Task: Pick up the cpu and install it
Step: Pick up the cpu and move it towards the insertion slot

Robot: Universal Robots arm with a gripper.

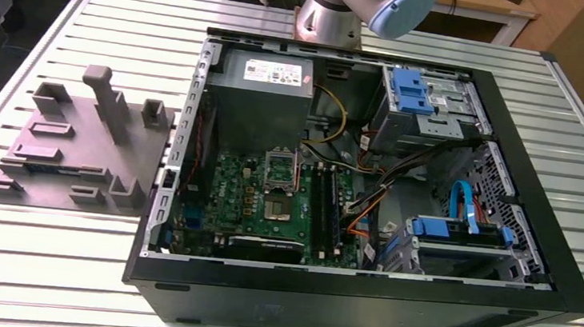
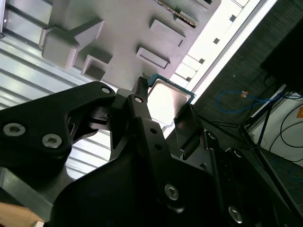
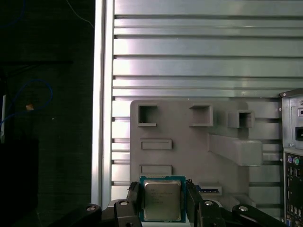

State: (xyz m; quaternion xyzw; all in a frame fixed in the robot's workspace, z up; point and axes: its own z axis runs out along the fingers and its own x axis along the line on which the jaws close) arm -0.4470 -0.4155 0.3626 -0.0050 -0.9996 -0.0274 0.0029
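First wrist view detail puts the gripper (image 3: 163, 199) with its two black fingers (image 3: 134, 201) drawn in narrowly against opposite sides of the cpu (image 3: 163, 195), so the chip is judged to be clamped between the jaws, not lying loose. No marked long axis is offered by the nearly square cpu. Its edges are lined up with those of the grey parts fixture (image 3: 189, 151) behind it. In the second wrist view the cpu (image 2: 169, 98) is seen with its shiny metal top exposed between the fingers (image 2: 142, 111), and it is judged to be apart from the fixture (image 2: 123, 28) and held above the margin opposite the row of raised square pockets. On one side of the fixture only a narrow strip of the slatted aluminium table (image 3: 189, 47) is left before the table's edge. On the other side the rear panel of the open computer case (image 3: 291, 156) stands just beside it. In the exterior view the case (image 1: 365, 299) lies on the exterior view's right of the fixture (image 1: 68, 150), and the green motherboard (image 1: 233, 194) inside is hemmed by the case wall nearest the fixture, the grey power supply (image 1: 261, 88) and loose cables (image 1: 375, 189), so open room is judged to be mostly from above.
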